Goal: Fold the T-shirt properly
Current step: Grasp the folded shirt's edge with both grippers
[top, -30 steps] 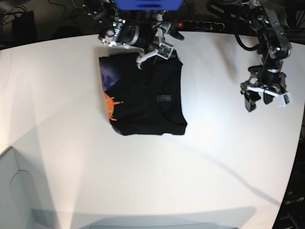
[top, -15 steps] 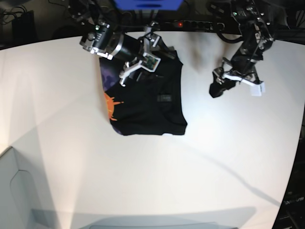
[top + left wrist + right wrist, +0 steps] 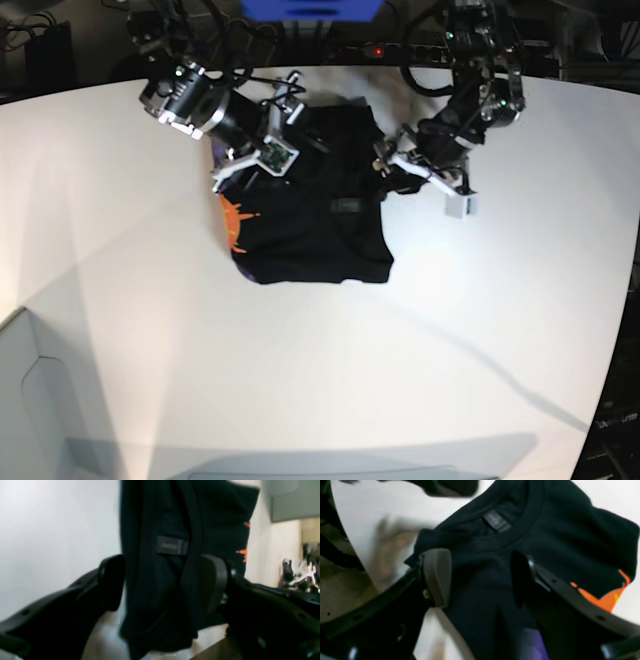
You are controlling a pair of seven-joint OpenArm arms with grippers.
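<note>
The black T-shirt (image 3: 310, 215) lies folded into a rectangle at the middle back of the white table (image 3: 450, 330), with its orange patch (image 3: 233, 220) on the left edge. My right gripper (image 3: 250, 165) hovers open over the shirt's upper left corner. In the right wrist view its fingers (image 3: 437, 577) straddle the dark cloth (image 3: 557, 530) below the collar label (image 3: 496, 520). My left gripper (image 3: 388, 172) is open at the shirt's right edge. In the left wrist view it (image 3: 163, 582) spans the shirt (image 3: 155, 510) near the label (image 3: 172, 545). Contact with the cloth cannot be told.
A grey bin (image 3: 20, 400) stands at the front left corner. A power strip (image 3: 410, 50) and cables lie behind the table's far edge. The table's curved right edge (image 3: 620, 330) drops off to dark floor.
My left arm has swung in from the table's right side to the shirt's right edge. My right gripper has moved left and forward over the shirt's upper left. The shirt has not moved.
</note>
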